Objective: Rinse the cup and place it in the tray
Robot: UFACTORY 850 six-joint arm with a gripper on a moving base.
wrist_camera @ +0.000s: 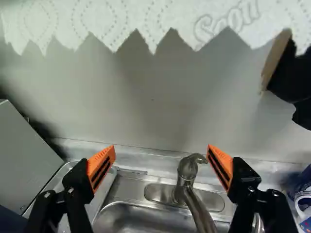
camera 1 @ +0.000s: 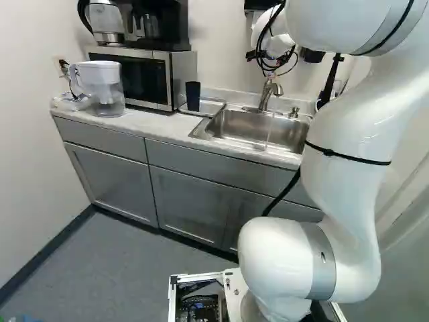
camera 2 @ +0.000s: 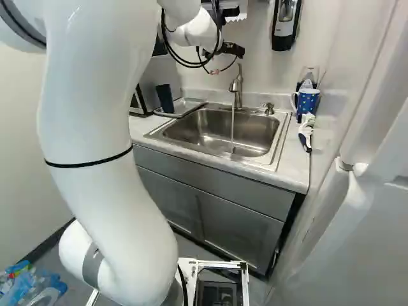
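hand (wrist_camera: 162,148) spread, above and behind the tap (camera 2: 236,89). dark cup (camera 1: 193,96) in the tray (camera 2: 188,107), left of the hand. water (camera 2: 232,131) running; likely step: shutting it off. line up on the lever, approach slowly, nudge lightly, keep off the spout.

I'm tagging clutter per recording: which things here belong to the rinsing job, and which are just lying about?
For the job, as I judge it:
- dark cup
- tray
- sink
- faucet, water running
- gripper, fingers open

Probably just lying about:
- spotted mug, unless it is the cup meant
- microwave
- water pitcher
- kettle
- paper towel
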